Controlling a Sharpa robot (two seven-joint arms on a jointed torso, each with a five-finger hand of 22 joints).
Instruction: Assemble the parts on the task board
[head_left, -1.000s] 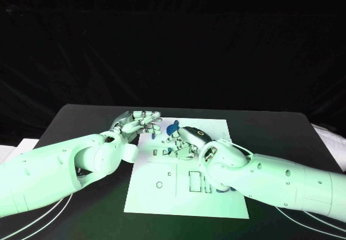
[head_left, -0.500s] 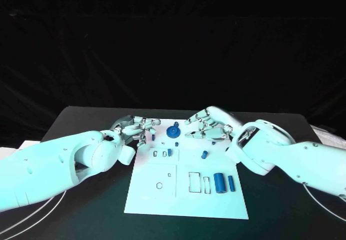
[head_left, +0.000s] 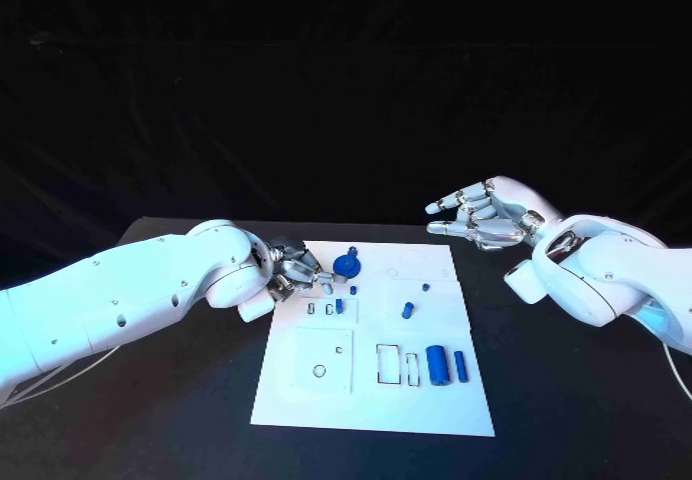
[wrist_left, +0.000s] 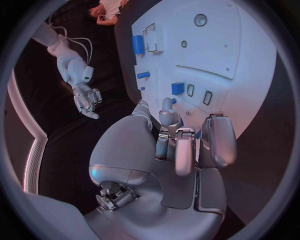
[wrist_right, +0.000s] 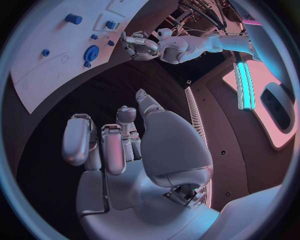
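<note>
You see the task board on the bench, blue parts lying on it. Left hand fingers curl empty at its far-left edge; right hand is raised beyond its far-right corner, fingers apart, empty.

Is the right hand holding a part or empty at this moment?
Empty. The right hand is raised off to the side of the task board, fingers apart, and its wrist view shows nothing between them.
</note>
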